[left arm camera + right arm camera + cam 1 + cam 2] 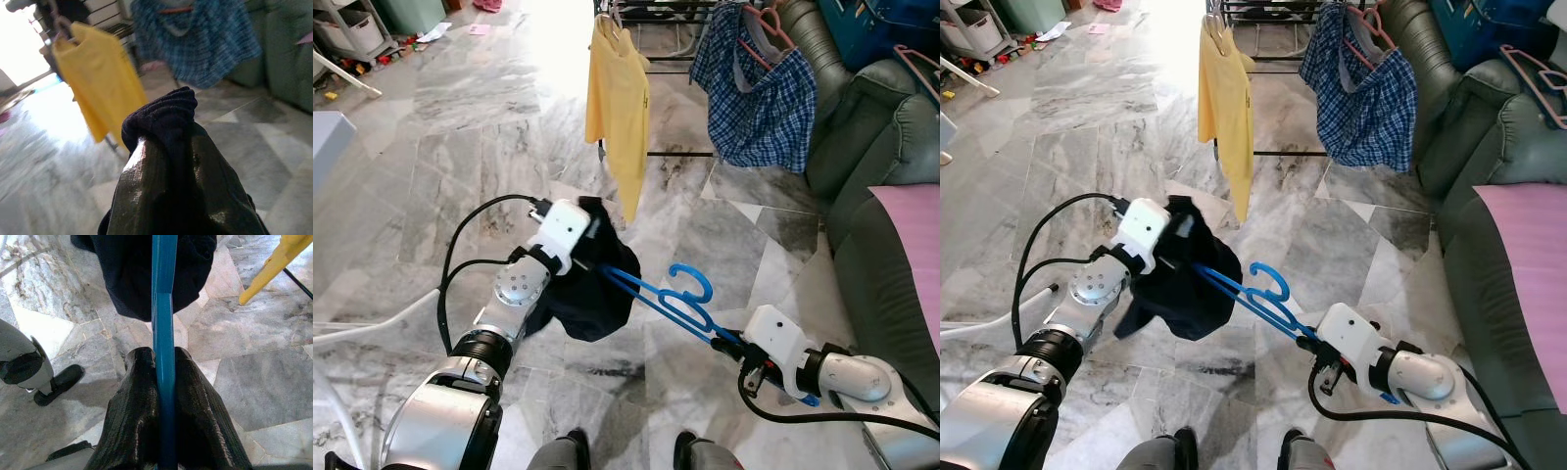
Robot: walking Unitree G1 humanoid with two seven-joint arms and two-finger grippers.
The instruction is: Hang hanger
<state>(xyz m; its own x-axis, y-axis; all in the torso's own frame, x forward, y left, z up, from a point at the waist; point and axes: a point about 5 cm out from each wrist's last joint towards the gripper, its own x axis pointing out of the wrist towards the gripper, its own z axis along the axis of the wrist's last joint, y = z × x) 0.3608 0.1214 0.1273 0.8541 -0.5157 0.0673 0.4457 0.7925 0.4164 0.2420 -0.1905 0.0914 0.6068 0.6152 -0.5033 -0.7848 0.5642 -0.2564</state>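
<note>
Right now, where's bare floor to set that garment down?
Bare marble floor lies left of the yellow shirt, up to the toy clutter. A narrower patch sits between the drying rack's base bar and the grey sofa. Crowded: under the blue checked shirt.

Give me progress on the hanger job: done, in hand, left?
Done: the right gripper is shut on the blue hanger, and the left gripper pinches the dark garment at the hanger's far end. In hand: both are held well above the floor. Left: carrying it to the drying rack beside the yellow shirt and hooking it on.
</note>
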